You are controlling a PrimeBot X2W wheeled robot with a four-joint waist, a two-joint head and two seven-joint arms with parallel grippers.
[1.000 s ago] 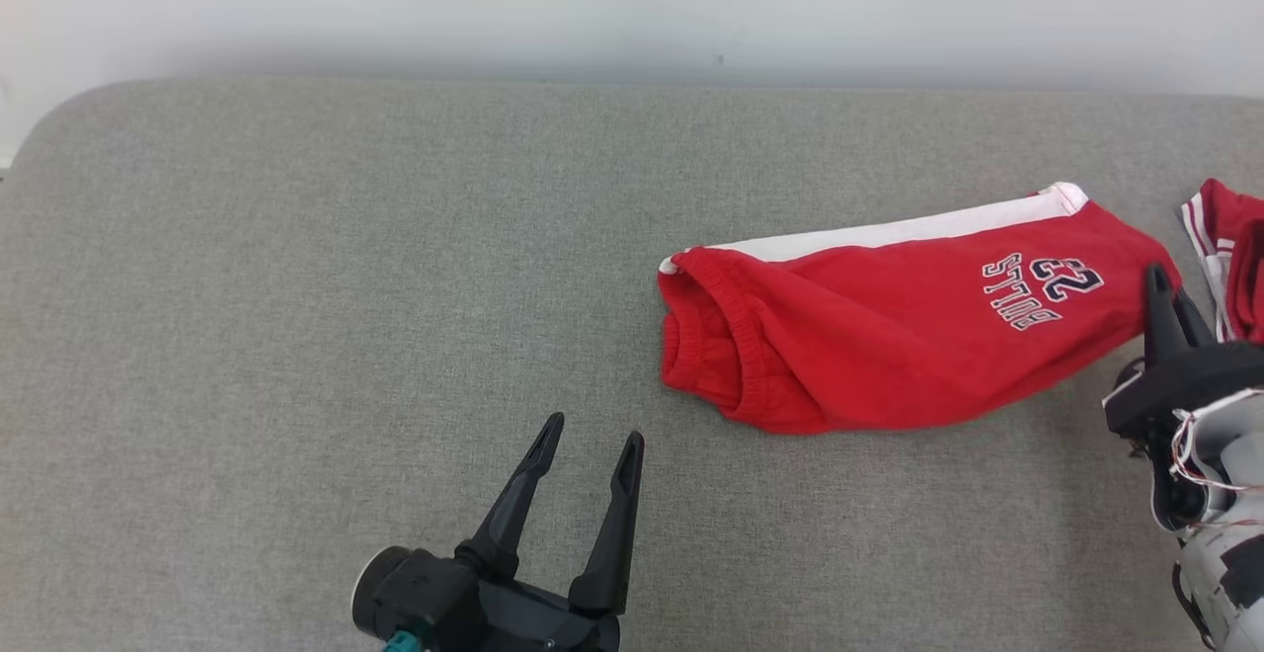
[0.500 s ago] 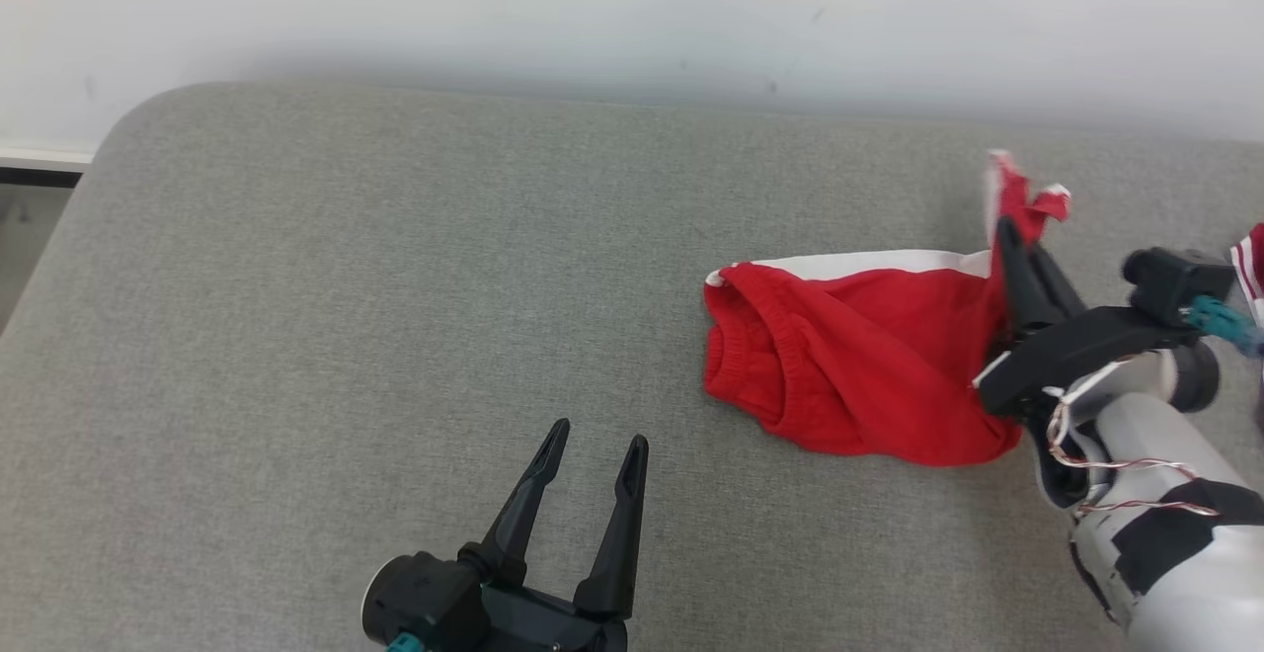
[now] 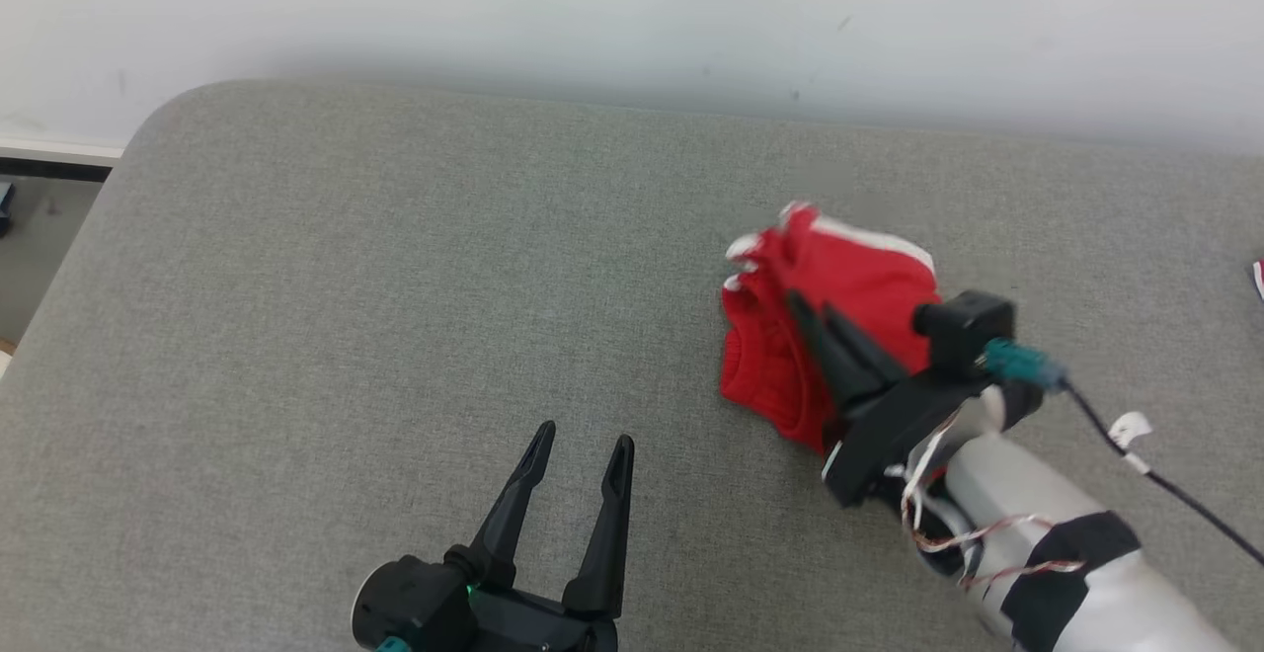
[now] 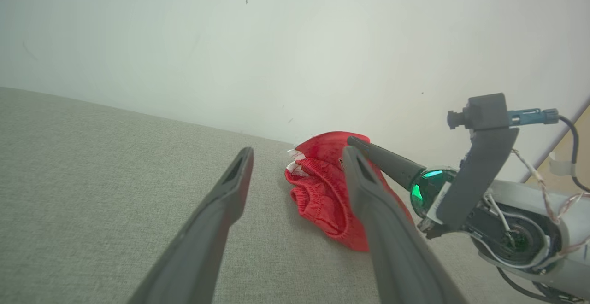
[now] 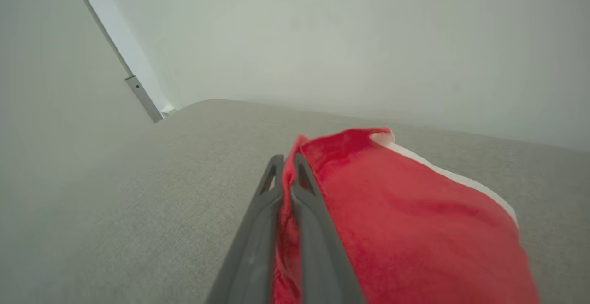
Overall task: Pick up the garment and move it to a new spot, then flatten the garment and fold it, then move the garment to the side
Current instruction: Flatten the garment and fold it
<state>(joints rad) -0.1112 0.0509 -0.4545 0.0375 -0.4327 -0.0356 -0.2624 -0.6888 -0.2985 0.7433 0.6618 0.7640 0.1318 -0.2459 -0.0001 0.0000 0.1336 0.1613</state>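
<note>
While pinching the bunched red garment (image 3: 861,275) between the clamped fingers of the right gripper (image 3: 808,308), with the left gripper (image 3: 585,435) gaping empty well to its left, seemingly working through the folding step, leaving side-placement undone.

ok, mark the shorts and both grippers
shorts (image 3: 869,272), head view, red top panel.
right gripper (image 5: 287,160), right wrist view, between its fingertips, shut on shorts.
left gripper (image 3: 585,435), head view, between its open fingertips.

In the right wrist view the red shorts (image 5: 415,230) are blurred and cut by the bottom edge; the right end effector (image 3: 808,302) hides part of them in the head view, whose right edge crops a red scrap (image 3: 1259,279)
</note>
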